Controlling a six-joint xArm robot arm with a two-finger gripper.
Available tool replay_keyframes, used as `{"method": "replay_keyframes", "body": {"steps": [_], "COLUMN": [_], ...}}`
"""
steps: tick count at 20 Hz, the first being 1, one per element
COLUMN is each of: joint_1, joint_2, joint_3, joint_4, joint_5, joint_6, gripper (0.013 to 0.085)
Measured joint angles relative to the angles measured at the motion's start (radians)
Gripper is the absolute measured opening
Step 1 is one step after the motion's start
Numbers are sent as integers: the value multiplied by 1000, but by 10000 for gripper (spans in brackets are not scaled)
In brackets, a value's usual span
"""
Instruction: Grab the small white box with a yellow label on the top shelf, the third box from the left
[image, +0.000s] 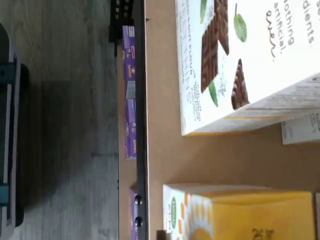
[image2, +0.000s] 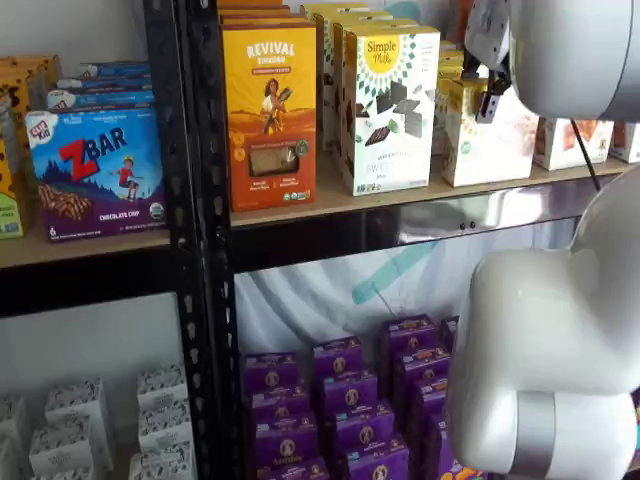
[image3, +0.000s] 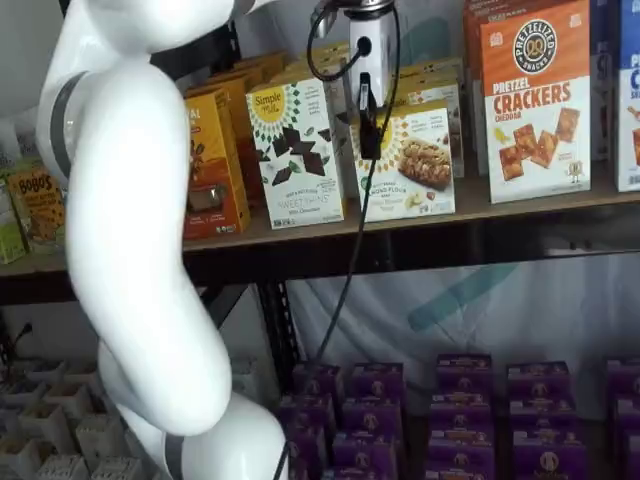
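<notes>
The small white box (image3: 420, 165) stands on the top shelf (image3: 300, 232), right of the taller Simple Mills box (image3: 295, 150). It has a yellow top edge and a round yellow label. It also shows in a shelf view (image2: 490, 145) and in the wrist view (image: 240, 212). My gripper (image3: 369, 148) hangs in front of the box's left part, black fingers pointing down, with no gap showing between them. In a shelf view (image2: 488, 110) only a dark finger shows at the box's upper front. The fingers hold nothing that I can see.
A yellow Revival box (image2: 270, 110) stands left of the Simple Mills box (image2: 388, 110). A white-and-orange crackers box (image3: 535, 100) stands to the right. Purple boxes (image3: 460, 400) fill the lower shelf. My white arm (image3: 130, 220) stands in front of the shelves.
</notes>
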Motion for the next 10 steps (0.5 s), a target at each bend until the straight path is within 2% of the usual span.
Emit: {"method": "replay_keyframes", "body": {"steps": [3,4,8,9,10], "joint_1": [1,1,0,-1,-1], "joint_2": [-3,-5,-8,-9,-9], "joint_3": [5,7,12,14,14], "joint_4": [-1,0,1,2,2], "joint_5": [-3,-5,-8,-9,-9], "joint_6": [0,0,-2,-2,-3], "gripper": [490,450,450,410,410]}}
